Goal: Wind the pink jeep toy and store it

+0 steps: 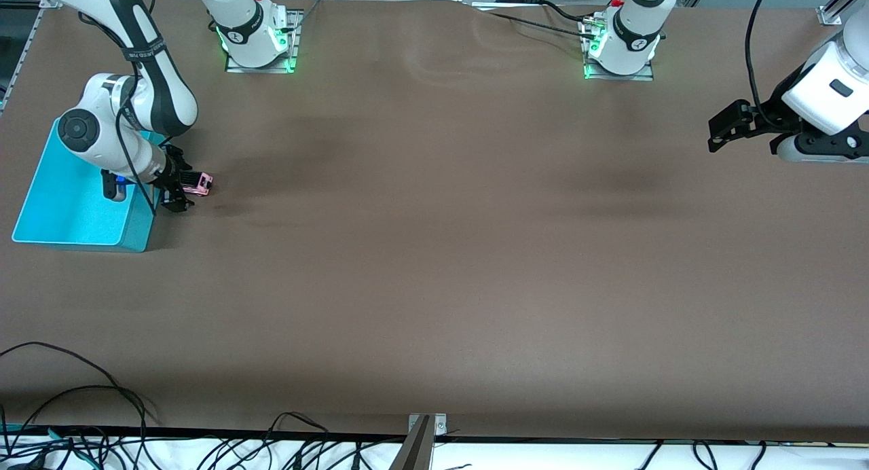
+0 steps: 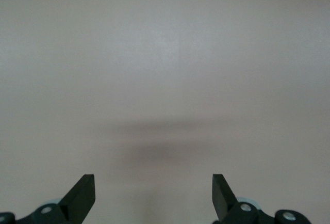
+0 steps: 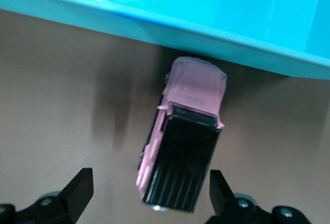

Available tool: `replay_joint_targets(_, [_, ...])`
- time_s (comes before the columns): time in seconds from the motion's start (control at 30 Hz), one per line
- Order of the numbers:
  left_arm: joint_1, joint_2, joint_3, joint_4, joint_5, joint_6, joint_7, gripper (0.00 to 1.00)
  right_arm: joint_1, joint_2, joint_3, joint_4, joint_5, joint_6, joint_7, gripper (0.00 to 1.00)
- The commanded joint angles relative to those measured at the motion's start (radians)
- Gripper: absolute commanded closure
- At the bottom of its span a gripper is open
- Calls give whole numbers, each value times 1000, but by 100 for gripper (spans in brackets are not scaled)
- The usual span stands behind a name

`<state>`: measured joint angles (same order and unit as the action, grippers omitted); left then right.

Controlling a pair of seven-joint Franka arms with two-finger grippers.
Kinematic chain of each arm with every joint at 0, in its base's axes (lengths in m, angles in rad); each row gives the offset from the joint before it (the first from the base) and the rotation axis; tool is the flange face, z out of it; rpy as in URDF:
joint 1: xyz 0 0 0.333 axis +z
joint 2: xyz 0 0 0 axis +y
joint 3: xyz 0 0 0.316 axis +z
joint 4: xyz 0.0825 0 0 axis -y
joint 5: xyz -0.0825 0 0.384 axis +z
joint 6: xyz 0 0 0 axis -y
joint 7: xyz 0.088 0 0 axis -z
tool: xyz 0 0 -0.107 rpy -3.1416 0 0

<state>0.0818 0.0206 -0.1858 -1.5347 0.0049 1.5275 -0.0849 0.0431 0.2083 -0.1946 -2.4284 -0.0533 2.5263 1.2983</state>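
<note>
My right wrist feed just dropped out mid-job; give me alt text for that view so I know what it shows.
The pink jeep toy lies on the brown table between the open fingers of the right gripper, not yet gripped. Its hood end sits up against the outer wall of the turquoise bin.

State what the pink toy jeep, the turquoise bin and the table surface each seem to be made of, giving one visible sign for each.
Pink jeep toy: probably painted metal or hard plastic; smooth, glossy pink body, ribbed black roof panel.
Turquoise bin: likely moulded plastic; uniform colour, thin smooth walls with bright reflections.
Table: a matte brown covering, perhaps paper or fabric sheet; no shine, faint creases near the arms' bases.
</note>
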Motion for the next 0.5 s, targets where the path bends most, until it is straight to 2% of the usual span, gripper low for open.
replay_joint_targets(0.0, [-62, 12, 54, 31, 13, -17, 1, 0, 3, -23, -5, -58, -16, 63, 56, 0])
replay_joint_targets(0.13, [-129, 15, 123, 31, 7, -12, -1, 0, 4, -20, -6, -67, -16, 82, 76, 0])
replay_joint_targets(0.4, [-119, 22, 127, 34, -6, -7, 1, 0, 4, -20, -13, -78, -16, 88, 78, 0])
replay_joint_targets(0.47, [-113, 36, 127, 34, -6, -7, 1, 0, 4, -21, -14, -78, -16, 88, 79, 6])
